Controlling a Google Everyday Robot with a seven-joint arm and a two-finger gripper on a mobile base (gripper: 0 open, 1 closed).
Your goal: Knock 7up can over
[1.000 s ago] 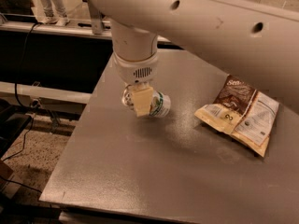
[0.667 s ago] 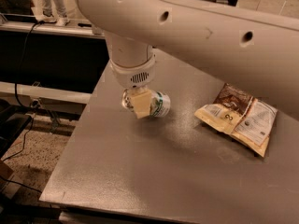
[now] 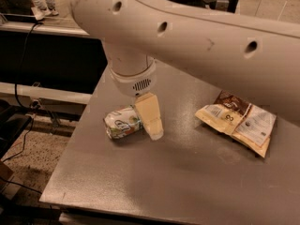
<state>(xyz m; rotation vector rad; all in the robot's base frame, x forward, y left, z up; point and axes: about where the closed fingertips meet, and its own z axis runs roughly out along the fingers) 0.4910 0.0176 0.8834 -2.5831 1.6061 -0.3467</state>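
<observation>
The 7up can [image 3: 123, 122] lies on its side on the grey table [image 3: 187, 182], near the table's left edge. It is white-silver with green swirls, and one end faces left toward me. My gripper [image 3: 153, 131] hangs straight down from the big white arm [image 3: 197, 36]. Its tip is just right of the can, touching or almost touching the can's right end, a little way above the table top. The can's right end is partly hidden behind the gripper.
A brown-and-yellow chip bag [image 3: 238, 122] lies flat on the right side of the table. The table's left edge [image 3: 77, 139] drops to a speckled floor with cables. A dark shelf and rail run behind the table.
The can, before partly behind the gripper, now lies mostly in view to the gripper's left. The arm has swung and now fills more of the view.
</observation>
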